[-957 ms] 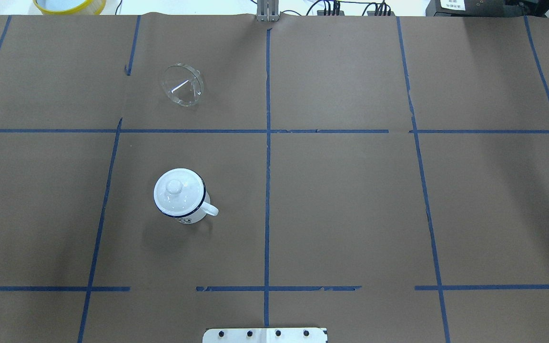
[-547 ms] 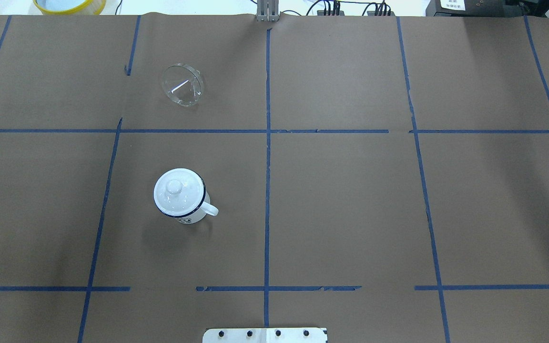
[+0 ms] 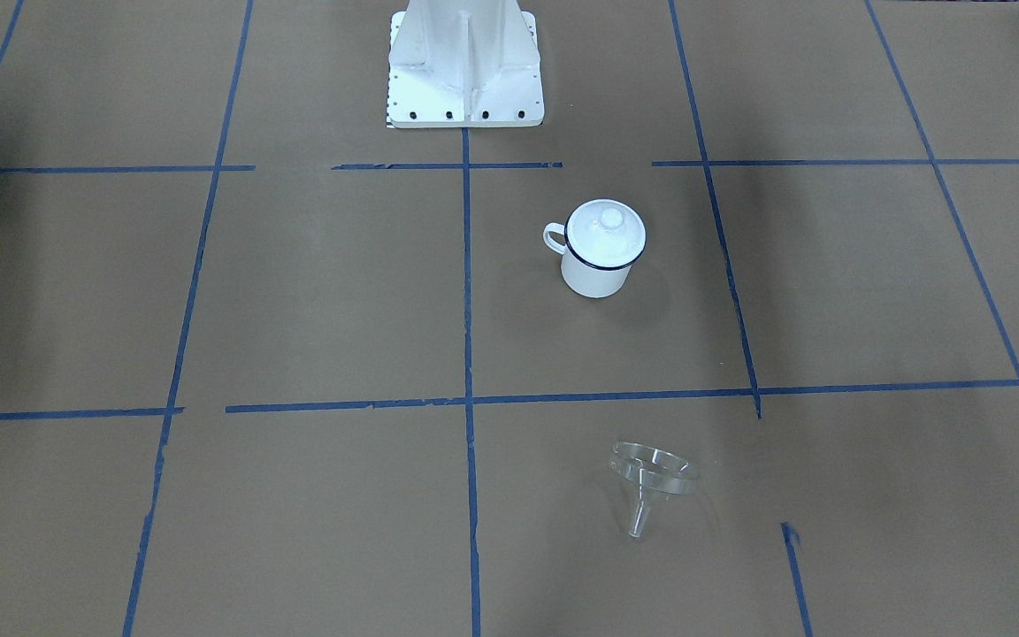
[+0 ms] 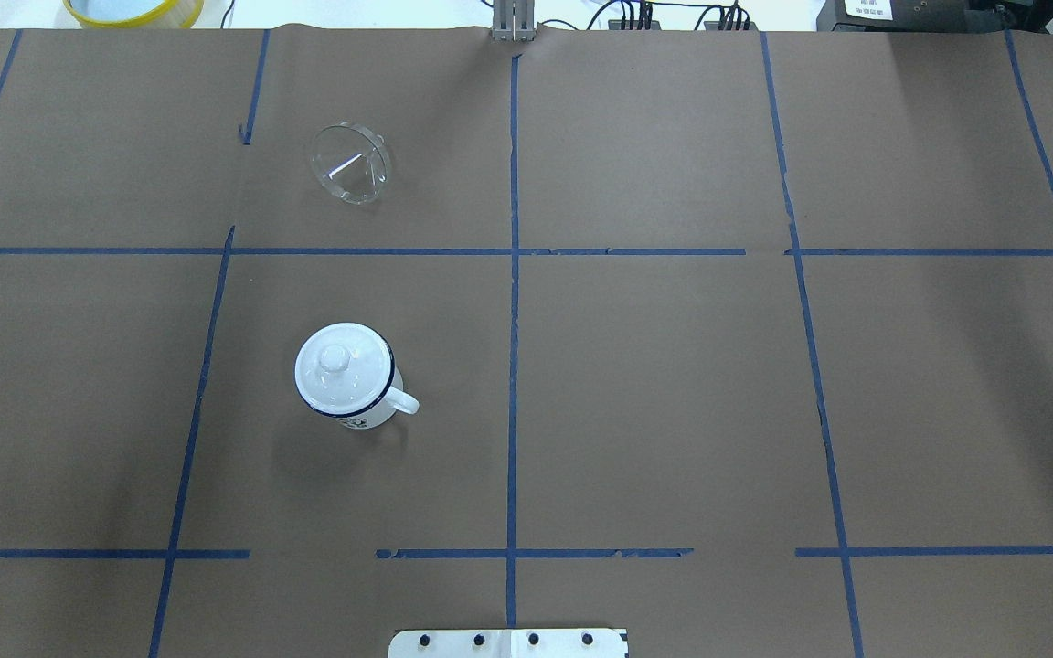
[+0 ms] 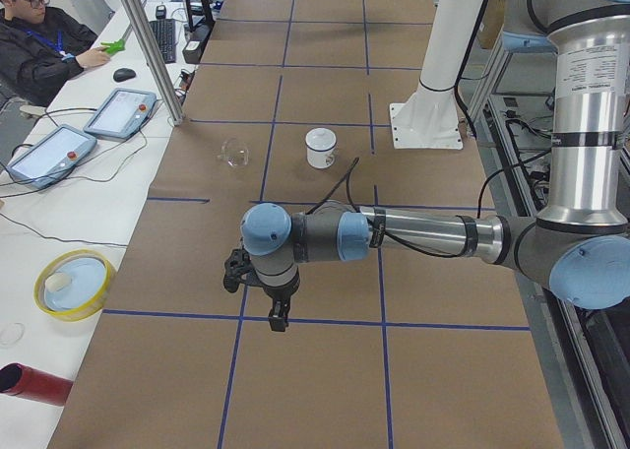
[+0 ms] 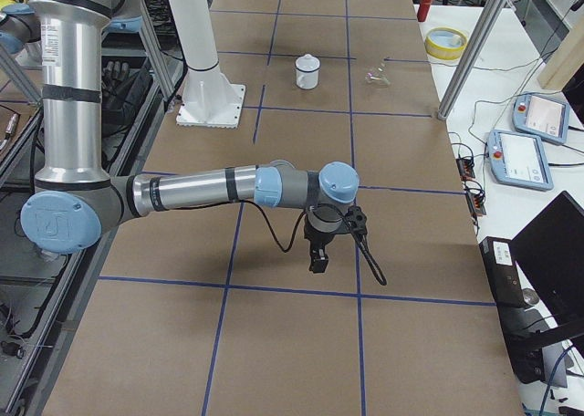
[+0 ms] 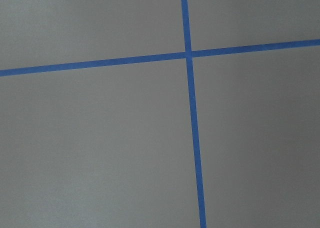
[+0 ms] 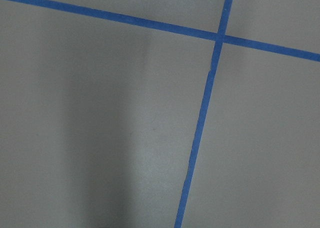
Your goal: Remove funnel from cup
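Note:
The clear funnel (image 4: pixel 350 164) lies on the brown table cover, apart from the cup, tilted with its spout toward the operators' side; it also shows in the front-facing view (image 3: pixel 651 482). The white cup (image 4: pixel 348 379) with a dark blue rim stands upright nearer the robot, with a white domed lid with a knob on it (image 3: pixel 605 232). My left gripper (image 5: pixel 279 319) shows only in the exterior left view, far from both, and I cannot tell its state. My right gripper (image 6: pixel 317 261) shows only in the exterior right view, and I cannot tell its state.
The robot's white base (image 3: pixel 465 71) stands at the table's near edge. A yellow bowl (image 4: pixel 133 9) sits beyond the far edge. Teach pendants (image 5: pixel 118 112) and a seated operator (image 5: pixel 39 35) are at the side table. Blue tape lines grid the table.

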